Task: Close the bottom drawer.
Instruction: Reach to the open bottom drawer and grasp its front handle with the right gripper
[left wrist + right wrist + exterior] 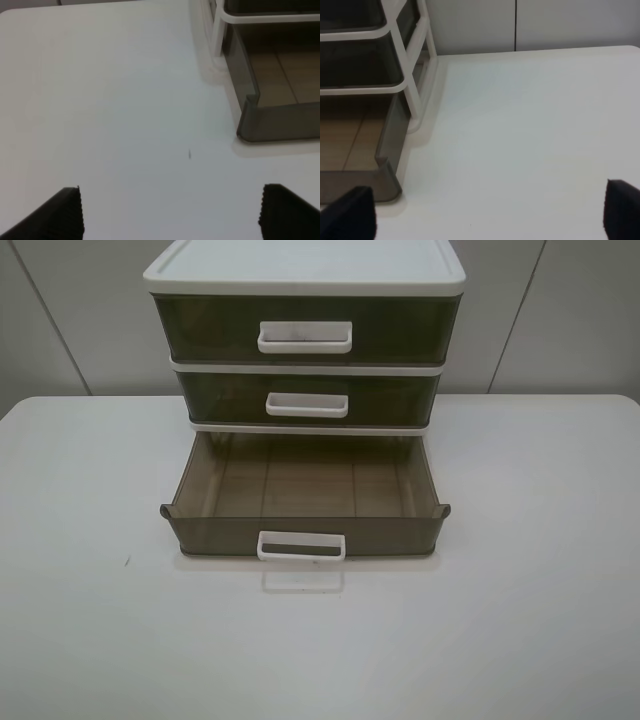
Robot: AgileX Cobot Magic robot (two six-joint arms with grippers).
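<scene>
The bottom drawer [305, 502] of the white-topped unit [305, 265] stands pulled out toward the table's front, empty, with its white loop handle [301, 546] facing forward. The two drawers above it are shut. Neither arm shows in the exterior high view. In the left wrist view my left gripper [170, 212] is open over bare table, with the drawer's front left corner [250, 127] ahead of it. In the right wrist view my right gripper [487, 215] is open, with the drawer's front right corner [387, 182] close to one fingertip [350, 212].
The unit stands at the back middle of a white table [520, 620], against a grey panelled wall [570, 320]. A small dark speck [127, 562] marks the table at the left.
</scene>
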